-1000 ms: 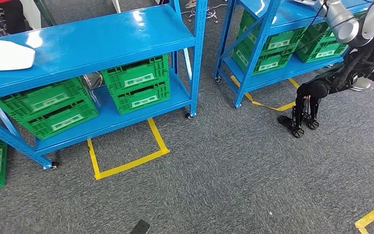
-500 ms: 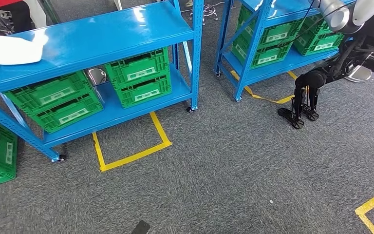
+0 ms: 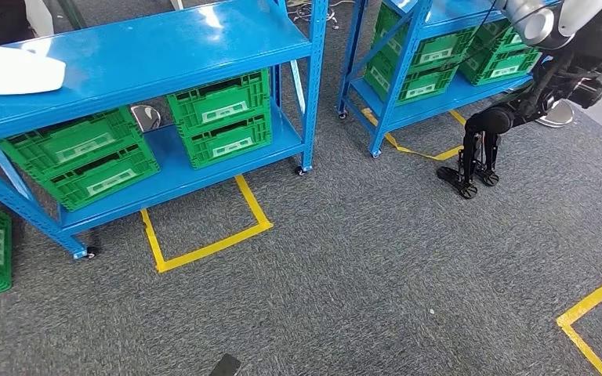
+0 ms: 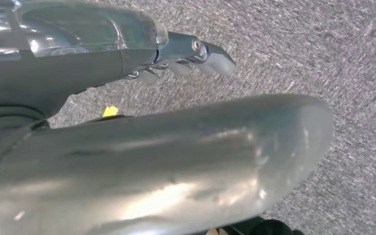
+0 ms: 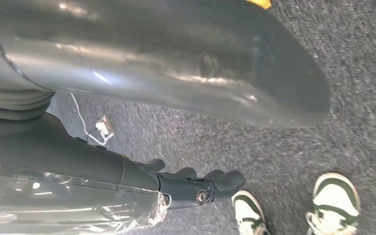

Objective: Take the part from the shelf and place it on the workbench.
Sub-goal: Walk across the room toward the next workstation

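Hanging empty over the grey carpet, fingers loosely apart: left hand and right hand, both well away from the flat white part lying on the top board of the blue metal shelf, near its left end. Could shove the thin part backwards off the board, or clip the green plastic crates below, if approaching askew. Seen from the head: shelf and part; seen from the right wrist instead: a person's white-and-green shoes near that hand, a bumping risk when turning.

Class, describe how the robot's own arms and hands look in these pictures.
The right arm is dark grey with a clear glossy cover. The right hand is black. The left hand has grey-tipped fingers, a round screw and a clear glossy cover behind.
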Robot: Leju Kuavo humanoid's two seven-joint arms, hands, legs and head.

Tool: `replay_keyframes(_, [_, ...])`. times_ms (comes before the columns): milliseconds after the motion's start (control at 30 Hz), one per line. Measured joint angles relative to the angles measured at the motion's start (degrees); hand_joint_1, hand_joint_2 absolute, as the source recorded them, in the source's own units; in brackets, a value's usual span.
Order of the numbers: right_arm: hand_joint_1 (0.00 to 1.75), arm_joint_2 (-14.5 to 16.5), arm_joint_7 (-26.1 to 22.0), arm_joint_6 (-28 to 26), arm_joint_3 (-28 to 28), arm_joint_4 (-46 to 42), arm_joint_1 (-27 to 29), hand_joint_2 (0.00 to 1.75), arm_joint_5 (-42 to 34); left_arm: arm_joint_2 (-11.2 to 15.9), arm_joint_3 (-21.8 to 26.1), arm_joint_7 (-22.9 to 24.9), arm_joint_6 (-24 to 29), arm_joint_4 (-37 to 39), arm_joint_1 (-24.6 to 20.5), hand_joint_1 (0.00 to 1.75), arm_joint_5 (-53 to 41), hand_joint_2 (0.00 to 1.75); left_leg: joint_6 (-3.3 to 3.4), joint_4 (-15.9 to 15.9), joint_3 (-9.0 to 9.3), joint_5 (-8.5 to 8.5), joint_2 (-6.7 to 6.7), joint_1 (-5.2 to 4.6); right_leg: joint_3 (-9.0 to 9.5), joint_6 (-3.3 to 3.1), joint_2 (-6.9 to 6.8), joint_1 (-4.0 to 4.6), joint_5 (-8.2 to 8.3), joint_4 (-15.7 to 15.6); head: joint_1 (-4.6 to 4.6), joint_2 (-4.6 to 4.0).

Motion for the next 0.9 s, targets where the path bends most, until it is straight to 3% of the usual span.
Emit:
replay_keyframes(67, [0.0, -0.1, 0.0, 0.0, 0.0, 0.0, -0.1, 0.0, 0.0, -0.1, 0.0, 0.0, 0.0, 0.0, 0.0, 0.0, 0.0, 0.0, -0.01, 0.0, 0.11, 0.01, 1.0, -0.36, 3.95, -1.07, -2.1, 0.55, 3.63, -7.8, 0.01, 0.0])
replay_keyframes(133, [0.0, -0.2, 0.0, 0.0, 0.0, 0.0, -0.5, 0.0, 0.1, -0.2, 0.0, -0.1, 0.0, 0.0, 0.0, 0.0, 0.0, 0.0, -0.17, 0.0, 0.0, 0.06, 2.27, -0.65, 6.09, -2.08, -4.16, 1.25, 4.97, -12.9, 0.1, 0.0])
replay_keyframes(200, [0.0, -0.3, 0.0, 0.0, 0.0, 0.0, -0.6, 0.0, 0.1, -0.2, 0.0, -0.1, 0.0, 0.0, 0.0, 0.0, 0.0, 0.0, -0.51, -0.1, -0.08, 0.21, 3.81, -0.74, 6.0, -2.64, -3.61, 1.54, 5.03, -14.0, 0.19, 0.0])
replay_keyframes(233, [0.0, -0.4, 0.0, 0.0, 0.0, 0.0, -0.4, 0.0, 0.1, -0.3, 0.0, -0.1, 0.0, 0.0, -0.1, 0.0, 0.0, 0.0, -0.79, -0.1, -0.07, 0.03, 3.64, -0.7, 6.01, -2.77, -2.97, 1.4, 5.38, -14.4, 0.17, 0.0])
replay_keyframes(267, [0.0, -0.4, 0.0, 0.0, 0.0, 0.0, -0.3, 0.0, 0.1, -0.3, 0.0, -0.1, 0.0, 0.0, -0.1, 0.0, 0.0, 0.0, -1.11, 0.4, -0.2, -0.56, 2.29, -0.58, 6.08, -2.93, -2.29, 1.23, 5.83, -15.0, 0.14, 0.0])
replay_keyframes(333, [0.0, -0.3, 0.0, 0.0, 0.0, 0.0, -0.3, 0.0, 0.2, -0.3, 0.0, -0.1, 0.0, 0.0, -0.2, 0.0, 0.0, 0.0, -1.65, 4.4, -1.9, -3.51, -1.64, -0.3, 6.15, -3.24, -1.02, 0.84, 6.66, -15.8, -0.02, 0.0])
replay_keyframes(367, [0.0, -0.3, 0.0, 0.1, 0.0, 0.0, -0.4, 0.0, 0.2, -0.2, 0.0, 0.0, 0.0, 0.0, -0.1, 0.0, 0.0, 0.0, -1.81, 7.9, -3.46, -5.41, -2.91, -0.19, 5.96, -3.39, -0.28, 0.81, 6.84, -15.8, -0.1, 0.0])
replay_keyframes(400, [0.0, -0.3, 0.0, 0.1, 0.0, 0.0, -0.4, 0.0, 0.2, -0.2, 0.0, 0.1, 0.0, 0.0, 0.0, 0.0, 0.0, 0.0, -1.93, 11.5, -5.12, -6.94, -3.12, -0.16, 5.73, -3.46, 0.46, 0.79, 6.92, -15.7, -0.15, 0.0])
replay_keyframes(433, [0.0, -0.2, 0.0, 0.2, 0.0, 0.0, -0.3, 0.0, 0.2, -0.2, 0.0, 0.1, 0.1, 0.0, 0.0, 0.0, 0.0, 0.0, -2.05, 14.0, -6.3, -7.55, -3.0, -0.12, 5.56, -3.44, 1.19, 0.78, 6.95, -15.5, -0.17, 0.0])
replay_keyframes(467, [0.0, -0.2, 0.0, 0.2, 0.0, 0.0, -0.2, 0.0, 0.2, -0.1, 0.0, 0.2, 0.1, 0.0, 0.0, 0.0, 0.0, 0.0, -2.19, 14.6, -6.66, -7.04, -2.87, -0.05, 5.43, -3.36, 1.92, 0.73, 6.93, -15.2, -0.17, 0.0])
replay_keyframes(533, [0.0, -0.2, 0.0, 0.2, 0.0, 0.0, -0.1, 0.0, 0.2, -0.1, 0.0, 0.2, 0.1, 0.0, 0.0, 0.0, 0.0, 0.0, -2.47, 10.0, -4.39, -3.2, -3.53, 0.33, 5.27, -2.98, 3.38, 0.55, 6.67, -14.5, -0.17, 0.0])
replay_keyframes(567, [0.0, -0.2, 0.0, 0.2, 0.0, 0.0, -0.1, 0.0, 0.2, 0.0, 0.0, 0.3, 0.1, 0.0, 0.0, 0.0, 0.0, 0.0, -2.57, 6.8, -2.8, -1.6, -5.19, 0.64, 5.06, -2.64, 4.06, 0.48, 6.42, -14.0, -0.18, -0.01])
replay_keyframes(633, [0.0, -0.1, 0.0, 0.3, 0.0, 0.0, -0.3, 0.0, 0.2, 0.0, 0.0, 0.4, 0.2, 0.0, 0.0, 0.0, 0.0, 0.0, -2.39, 2.4, -0.73, -0.46, -7.89, 1.09, 4.17, -1.87, 5.45, 0.31, 6.0, -12.7, -0.13, -0.01])
replay_keyframes(667, [0.0, -0.1, 0.0, 0.3, 0.0, 0.0, -0.4, 0.0, 0.3, 0.0, 0.0, 0.4, 0.3, 0.0, 0.0, 0.0, 0.0, 0.0, -2.08, 1.9, -0.53, -0.84, -8.34, 1.09, 3.67, -1.49, 6.18, 0.2, 6.0, -12.4, -0.09, -0.01])
replay_keyframes(733, [0.0, 0.0, 0.0, 0.3, 0.0, 0.0, -0.3, 0.0, 0.2, 0.1, 0.0, 0.5, 0.5, 0.0, 0.1, 0.0, 0.0, 0.0, -1.34, 1.6, -0.48, -0.81, -6.83, 0.99, 3.04, -0.89, 7.42, -0.05, 6.16, -12.2, -0.02, 0.0])
replay_keyframes(800, [0.0, 0.0, 0.0, 0.3, 0.0, 0.1, -0.3, 0.0, 0.3, 0.1, 0.0, 0.5, 0.8, 0.0, 0.1, 0.0, 0.0, 0.0, -0.73, 1.4, -0.36, -0.68, -5.12, 1.06, 1.98, -0.33, 5.65, 0.01, 4.94, -10.4, 0.29, -0.01])
replay_keyframes(867, [0.0, 0.1, 0.0, 0.5, 0.0, 0.1, -0.6, 0.0, 0.5, 0.2, 0.0, 0.7, 1.1, 0.0, 0.2, 0.0, 0.0, 0.0, -0.36, 1.4, -0.32, -0.74, -3.26, 0.95, -0.92, 0.26, 2.1, 0.04, 1.63, -4.4, 0.79, -0.01])
replay_keyframes(900, [0.0, 0.2, 0.0, 0.6, 0.0, 0.1, -0.7, 0.0, 0.6, 0.2, 0.0, 0.7, 1.2, 0.0, 0.3, 0.0, 0.0, 0.0, -0.27, 1.4, -0.35, -0.8, -2.32, 0.84, -2.73, 0.51, 1.05, -0.05, -0.11, -0.5, 0.94, 0.0])
